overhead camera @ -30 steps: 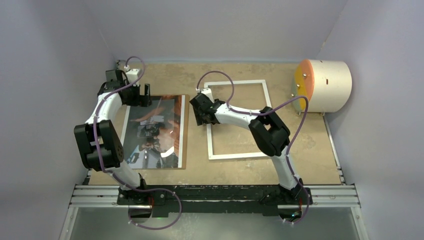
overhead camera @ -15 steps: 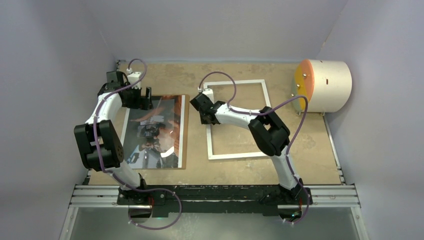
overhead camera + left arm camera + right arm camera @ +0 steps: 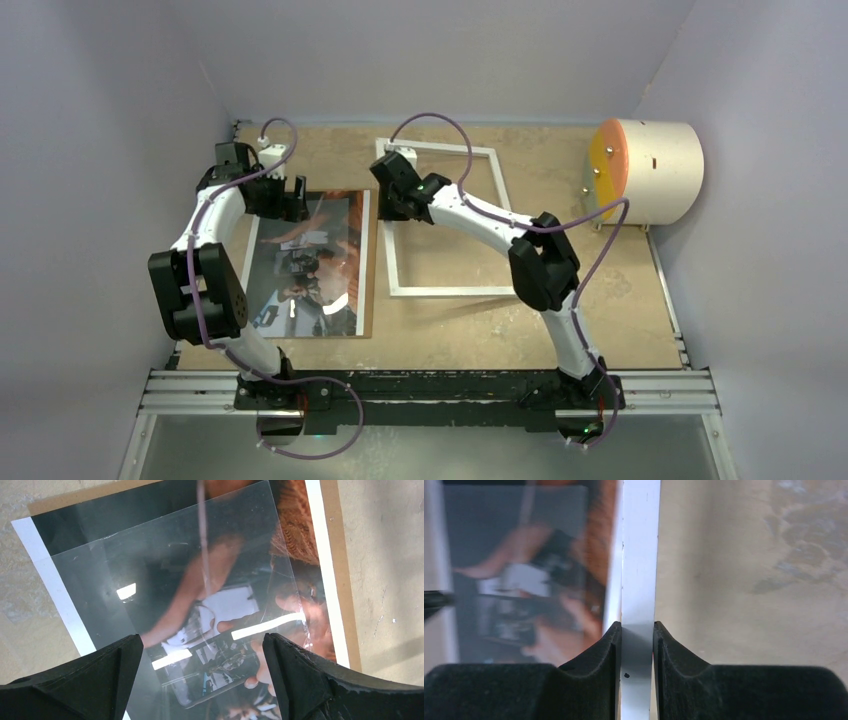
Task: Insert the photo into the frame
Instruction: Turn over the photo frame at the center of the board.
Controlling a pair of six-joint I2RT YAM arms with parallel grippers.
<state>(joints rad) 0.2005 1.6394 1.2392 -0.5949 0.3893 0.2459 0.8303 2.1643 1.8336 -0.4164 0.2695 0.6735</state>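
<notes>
The frame lies seemingly lengthwise, near-to-far.

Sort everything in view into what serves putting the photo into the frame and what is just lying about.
Job: photo, frame, brown backing board under the photo, clear sheet on it, right claw shut on the frame's rail, left claw open.
Lying about: white cylinder with orange end.

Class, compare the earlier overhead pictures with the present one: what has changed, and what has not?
The right end effector closed on the left rail of the frame and moved it left and toward the back wall, closer to the photo. The left end effector stayed open above the photo's far end; the photo did not move.
</notes>
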